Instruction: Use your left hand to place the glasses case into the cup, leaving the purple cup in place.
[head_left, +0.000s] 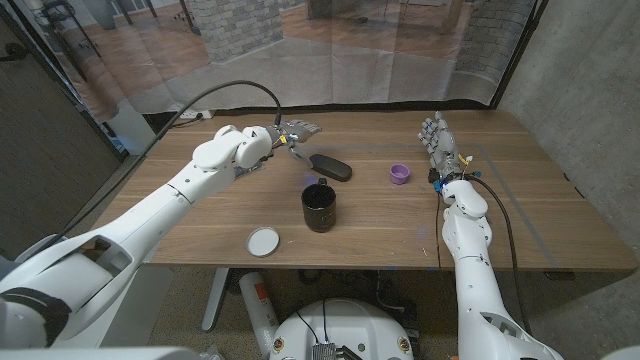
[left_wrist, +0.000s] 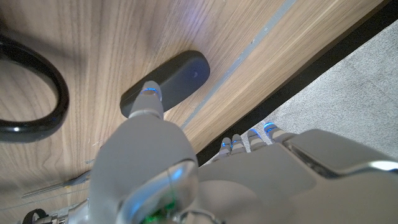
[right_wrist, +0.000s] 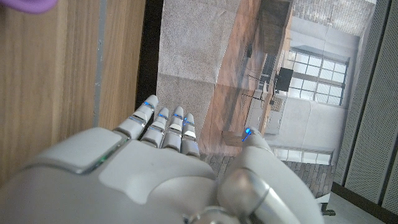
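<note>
- The glasses case (head_left: 329, 166), dark and oval, lies flat on the wooden table (head_left: 520, 215), a little beyond the black cup (head_left: 319, 208) and apart from it.
- The left hand (head_left: 292, 133) is above the table just beside the case's left end, on the far side of it. In the left wrist view 1 of its fingers (left_wrist: 151, 99) points down at the case (left_wrist: 166, 83), with its tip over the case's near end; whether it touches cannot be told. The other fingers are above the table, short of its far edge, spread and holding nothing.
- The black cup stands upright near the table's middle, mouth up, nearer the robot than the case.
- The purple cup (head_left: 400, 174), small and low, stands to the right of the case, well apart from it and from the black cup.
- The right hand (head_left: 438, 138) is raised at the right side of the table, fingers extended and apart, grasping nothing; in the right wrist view its fingers (right_wrist: 168, 127) point toward the table's far edge.
- A white round lid (head_left: 263, 240) lies flat near the table's front edge, left of the black cup.
</note>
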